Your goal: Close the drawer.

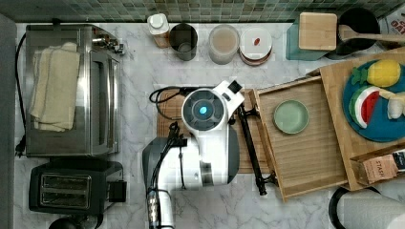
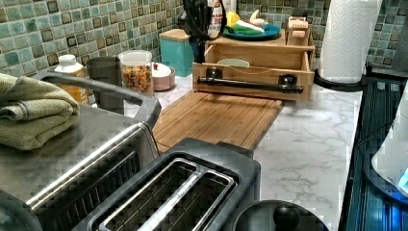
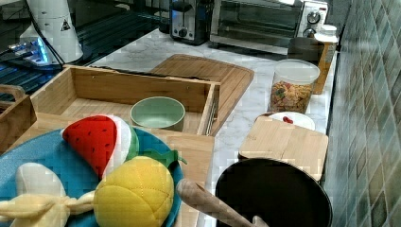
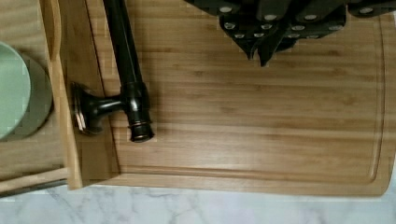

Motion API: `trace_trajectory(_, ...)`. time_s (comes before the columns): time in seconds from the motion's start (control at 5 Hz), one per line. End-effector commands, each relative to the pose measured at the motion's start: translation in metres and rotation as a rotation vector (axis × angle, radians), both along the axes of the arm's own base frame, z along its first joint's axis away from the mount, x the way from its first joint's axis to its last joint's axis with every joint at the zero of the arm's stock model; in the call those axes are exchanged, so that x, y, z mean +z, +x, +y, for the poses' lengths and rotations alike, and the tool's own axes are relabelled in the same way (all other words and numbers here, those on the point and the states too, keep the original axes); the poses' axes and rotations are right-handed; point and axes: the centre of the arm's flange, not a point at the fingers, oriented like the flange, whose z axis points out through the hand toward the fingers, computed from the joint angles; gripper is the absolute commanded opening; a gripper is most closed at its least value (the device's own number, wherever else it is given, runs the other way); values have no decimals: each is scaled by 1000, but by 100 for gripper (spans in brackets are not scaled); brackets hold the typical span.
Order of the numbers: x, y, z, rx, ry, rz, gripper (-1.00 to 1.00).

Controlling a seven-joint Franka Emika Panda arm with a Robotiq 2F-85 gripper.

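Note:
The drawer (image 1: 305,157) is pulled out of its bamboo cabinet toward the top view's left, with a green bowl (image 1: 291,116) on its slatted bottom. Its black bar handle (image 1: 250,143) runs along the front. My arm (image 1: 205,109) hangs over the cutting board (image 1: 163,125), just to the top view's left of the handle. In the wrist view my gripper (image 4: 259,52) hovers above the board (image 4: 257,116), fingers together with nothing between them, a short way from the handle (image 4: 123,51) and apart from it. The drawer front (image 2: 250,77) and the bowl (image 3: 157,112) also show from the sides.
A toaster oven (image 1: 71,90) and a toaster (image 1: 71,186) stand at the top view's left. Jars (image 1: 223,43) line the back wall. The cabinet top carries a blue plate of toy fruit (image 1: 377,129). A paper towel roll (image 2: 349,38) stands beside the cabinet.

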Motion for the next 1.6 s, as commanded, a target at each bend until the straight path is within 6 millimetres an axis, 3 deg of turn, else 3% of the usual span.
trace_trajectory(0.2,-39,-29,-19,250,-72,-22,-100)
trace_trajectory(1.2,-131,-69,-75,299,-30,29,-100)
trace_trajectory(1.4,-143,-79,-81,294,-38,10,-100)
trace_trajectory(1.6,-141,-82,-85,285,-34,13,-100)
